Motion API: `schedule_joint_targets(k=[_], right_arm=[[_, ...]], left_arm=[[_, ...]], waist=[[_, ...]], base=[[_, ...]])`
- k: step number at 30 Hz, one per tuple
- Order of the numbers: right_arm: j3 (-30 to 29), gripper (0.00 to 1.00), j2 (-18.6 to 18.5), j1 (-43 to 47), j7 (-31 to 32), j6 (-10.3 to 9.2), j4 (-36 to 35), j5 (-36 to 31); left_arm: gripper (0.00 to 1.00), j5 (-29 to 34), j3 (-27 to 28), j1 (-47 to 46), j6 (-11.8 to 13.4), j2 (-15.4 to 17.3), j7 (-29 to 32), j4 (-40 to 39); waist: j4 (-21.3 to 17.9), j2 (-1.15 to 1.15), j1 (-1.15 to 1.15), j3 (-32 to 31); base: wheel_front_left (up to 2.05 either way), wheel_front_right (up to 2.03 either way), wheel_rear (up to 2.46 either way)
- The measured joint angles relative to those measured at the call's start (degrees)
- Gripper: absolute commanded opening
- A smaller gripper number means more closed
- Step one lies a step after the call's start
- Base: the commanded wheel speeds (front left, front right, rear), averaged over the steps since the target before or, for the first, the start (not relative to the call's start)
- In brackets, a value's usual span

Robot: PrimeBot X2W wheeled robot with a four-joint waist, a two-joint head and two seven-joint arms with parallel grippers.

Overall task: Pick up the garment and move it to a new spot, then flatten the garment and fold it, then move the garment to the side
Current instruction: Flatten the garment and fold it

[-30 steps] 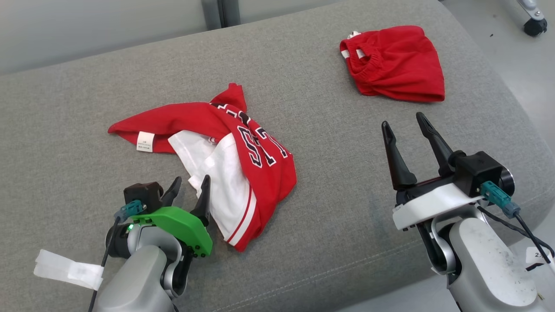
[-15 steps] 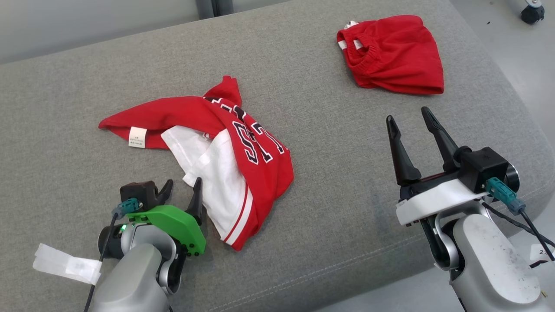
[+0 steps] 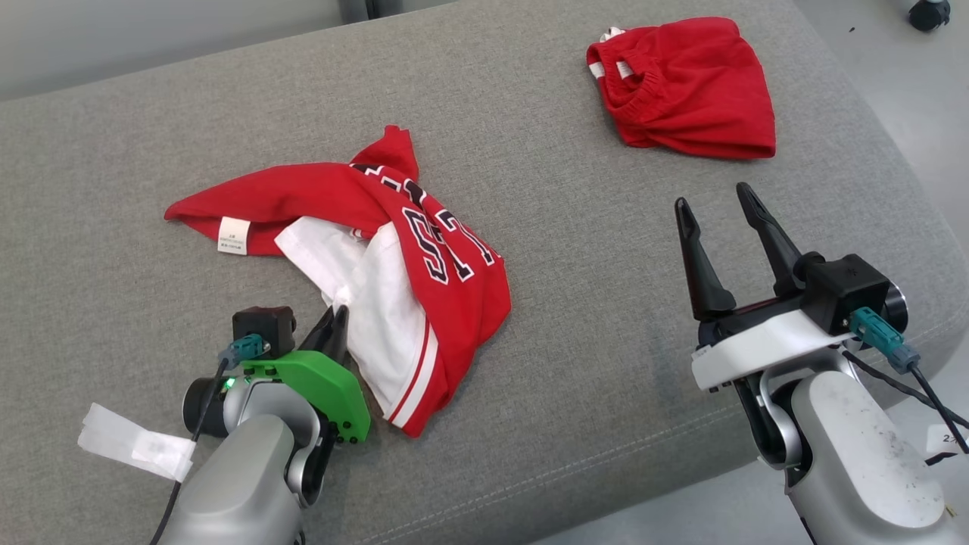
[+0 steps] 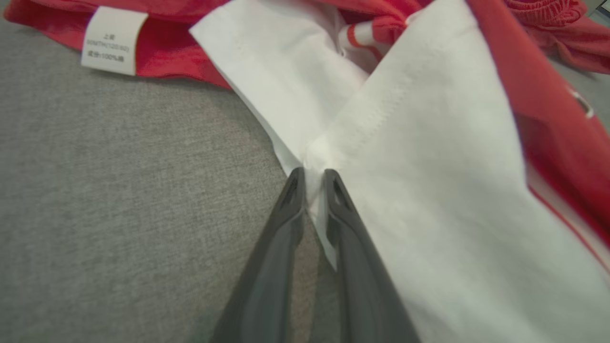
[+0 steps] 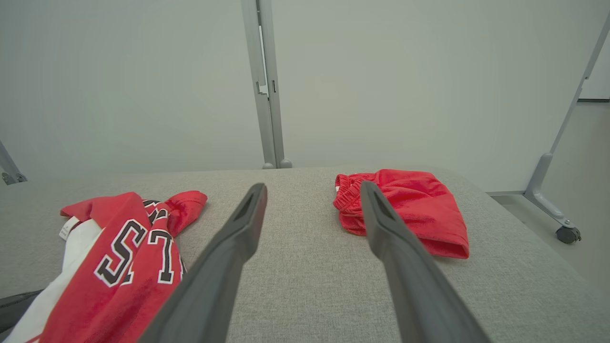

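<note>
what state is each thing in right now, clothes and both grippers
jersey, crumpled and unfolded, lying on the grey cushion, care label facing up
red shorts, bunched at the far right of the cushion, apart from both grippers
left gripper, shut on the jersey's white edge
right gripper, open, holding nothing, above bare cushion

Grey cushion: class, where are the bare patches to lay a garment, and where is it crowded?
Bare: the middle band of the grey fabric cushion between the crumpled red-and-white lettered jersey and the folded red shorts; also the far left, beyond the jersey. Crowded: near left, where the left pincer nips the jersey's white hem, and the shorts' far-right corner.
</note>
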Motion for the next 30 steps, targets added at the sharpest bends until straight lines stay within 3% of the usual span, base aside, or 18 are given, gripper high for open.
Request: schedule_joint_targets(k=[8,10,12,20,30], right_arm=[[-0.85,1.0,-0.02,-0.14,-0.01,-0.04,-0.01,0.0],[-0.77,1.0,0.1,-0.14,-0.01,-0.04,-0.01,0.0],[-0.78,1.0,0.24,-0.14,-0.01,-0.04,-0.01,0.0],[-1.03,1.0,0.23,-0.13,-0.01,-0.1,0.14,0.0],[-1.89,1.0,0.2,-0.04,-0.02,-0.57,0.35,0.01]], left_arm=[[0.0,1.8,-1.22,-0.67,-0.29,-0.43,-0.02,0.89],[0.06,1.9,-1.21,-0.68,-0.25,-0.51,-0.03,1.1],[0.0,2.29,-1.19,-0.69,-0.23,-0.52,-0.04,1.09],[0.0,3.26,-0.11,-0.87,0.91,-0.22,-0.08,-0.07],[0.0,8.14,3.41,-1.62,2.56,2.8,-0.08,-9.21]], waist=[[0.8,0.0,0.0,-0.01],[1.09,0.0,0.0,-0.08],[1.32,0.0,0.0,-0.14],[2.28,0.0,0.0,-0.58],[4.0,0.0,0.0,-1.82]], base=[[0.0,0.0,0.0],[0.0,0.0,0.0],[0.0,0.0,0.0],[0.0,0.0,0.0],[0.0,0.0,0.0]])
